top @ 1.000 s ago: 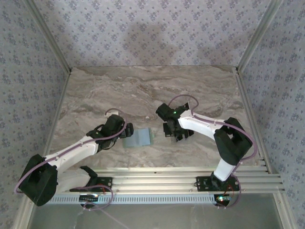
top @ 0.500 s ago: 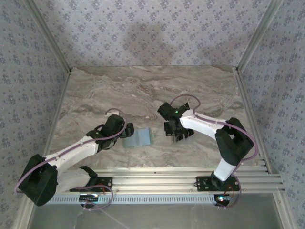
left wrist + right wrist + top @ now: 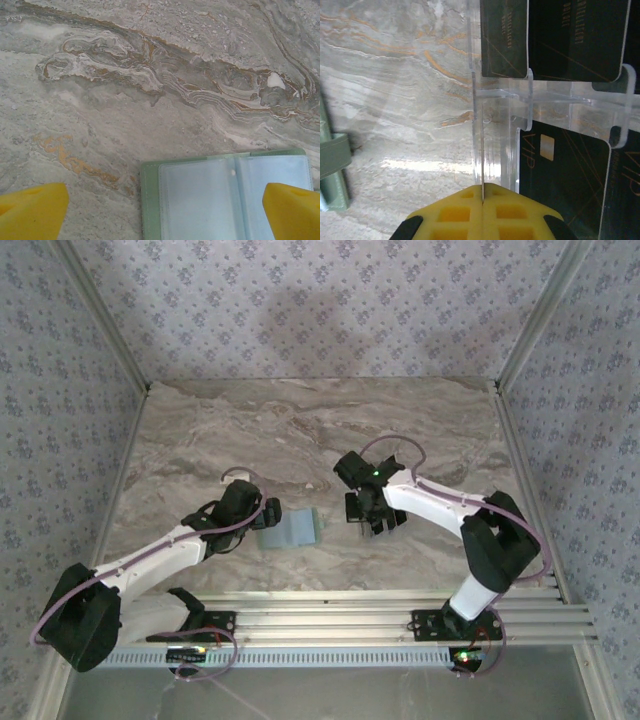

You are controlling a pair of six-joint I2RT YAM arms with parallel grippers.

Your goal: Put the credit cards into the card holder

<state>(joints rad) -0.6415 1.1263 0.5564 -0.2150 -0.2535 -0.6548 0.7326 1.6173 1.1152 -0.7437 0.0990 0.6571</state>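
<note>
The sage-green card holder (image 3: 290, 529) lies open on the marble table, its clear pockets (image 3: 225, 200) facing up. My left gripper (image 3: 262, 516) hovers at the holder's left end, open, with one yellow fingertip (image 3: 30, 212) over the holder (image 3: 150, 200) and the other outside it. Several dark credit cards (image 3: 570, 40) stand in a clear acrylic rack (image 3: 520, 100). My right gripper (image 3: 482, 192) is over that rack (image 3: 378, 522), shut on one thin credit card (image 3: 482, 150) seen edge-on between its yellow pads.
The green holder's edge (image 3: 332, 170) lies to the left of the rack. An aluminium rail (image 3: 400, 615) runs along the near table edge. Patterned walls close in the back and both sides.
My right gripper has closed a little further. The left arm and the holder have not moved.
</note>
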